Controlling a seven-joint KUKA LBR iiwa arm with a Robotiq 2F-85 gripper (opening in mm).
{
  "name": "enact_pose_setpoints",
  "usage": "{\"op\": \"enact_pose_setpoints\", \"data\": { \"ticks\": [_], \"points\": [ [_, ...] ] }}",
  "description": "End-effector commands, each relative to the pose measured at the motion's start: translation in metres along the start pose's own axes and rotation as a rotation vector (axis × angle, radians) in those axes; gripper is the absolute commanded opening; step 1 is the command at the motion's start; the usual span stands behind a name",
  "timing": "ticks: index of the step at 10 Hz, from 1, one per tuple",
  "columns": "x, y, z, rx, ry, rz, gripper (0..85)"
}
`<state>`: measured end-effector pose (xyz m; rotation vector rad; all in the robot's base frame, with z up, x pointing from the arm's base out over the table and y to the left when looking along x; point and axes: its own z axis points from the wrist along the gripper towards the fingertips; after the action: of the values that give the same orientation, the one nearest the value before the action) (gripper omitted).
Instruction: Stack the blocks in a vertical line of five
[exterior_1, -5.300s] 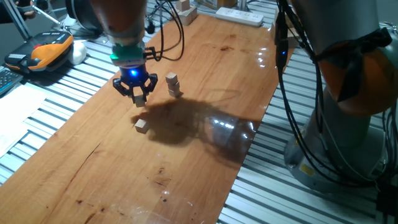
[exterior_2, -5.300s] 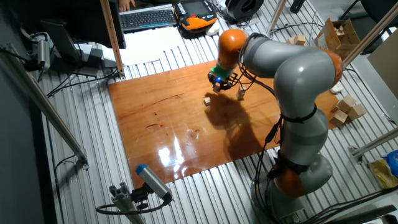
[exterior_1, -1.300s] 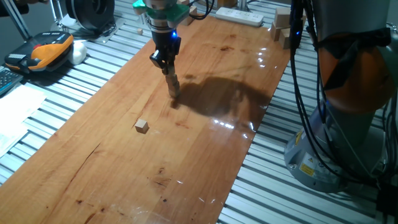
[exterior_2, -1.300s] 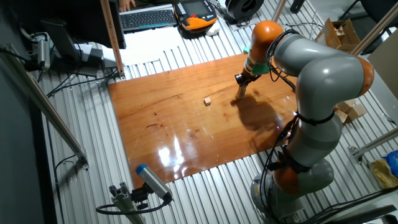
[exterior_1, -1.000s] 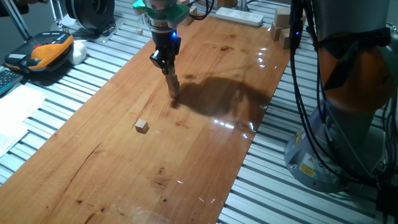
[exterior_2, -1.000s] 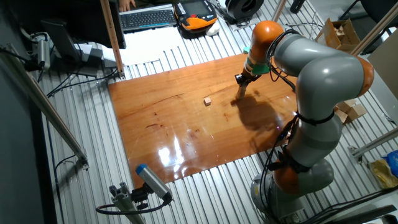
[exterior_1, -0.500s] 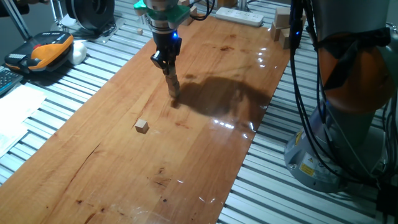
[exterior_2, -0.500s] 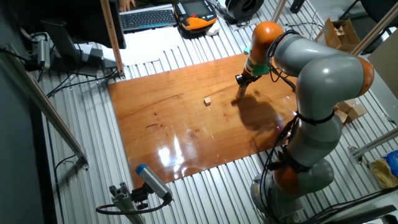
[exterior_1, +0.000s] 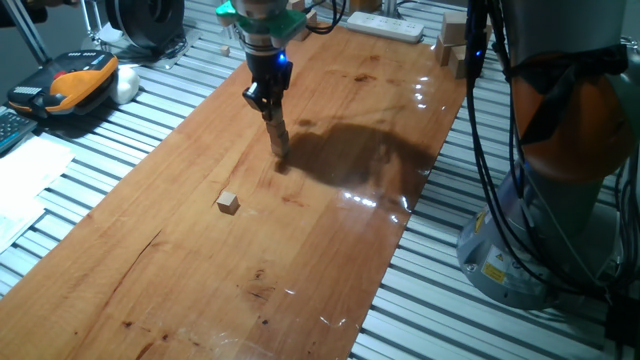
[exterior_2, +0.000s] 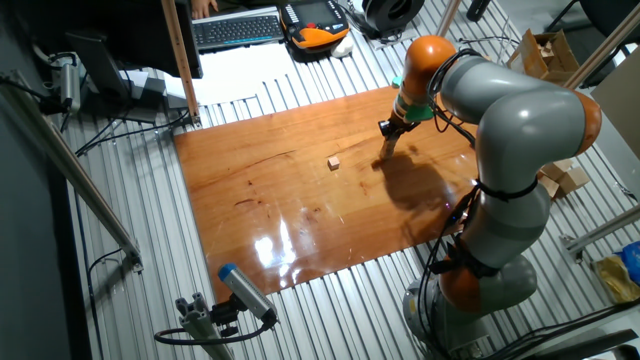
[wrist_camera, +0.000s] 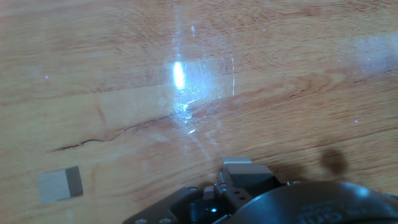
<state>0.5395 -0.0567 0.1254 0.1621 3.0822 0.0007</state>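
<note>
A slim stack of tiny tan blocks stands upright on the wooden table, toward its far end. In the other fixed view the stack rises just under the hand. My gripper points straight down onto the stack, its fingers close together around the top block. One loose block lies apart from the stack, nearer the table's middle. The hand view has that loose block at lower left, and the gripper's body fills the bottom edge and hides part of the stack.
Larger pale wooden blocks lie off the board on the slatted surface. A white power strip sits at the far end, an orange device to the left. The arm's base and cables stand to the right.
Five seconds ago the gripper hung near the loose block, beside a shorter stack. It now sits on top of the stack, having crept only slightly in the last second.
</note>
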Motion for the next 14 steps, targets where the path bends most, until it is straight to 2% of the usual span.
{"op": "enact_pose_setpoints", "data": {
  "ticks": [1,14],
  "points": [
    [0.0002,-0.0001,0.0002,0.0,0.0,0.0,0.0],
    [0.0014,0.0006,0.0037,0.01,-0.01,0.011,0.0]
  ]
}}
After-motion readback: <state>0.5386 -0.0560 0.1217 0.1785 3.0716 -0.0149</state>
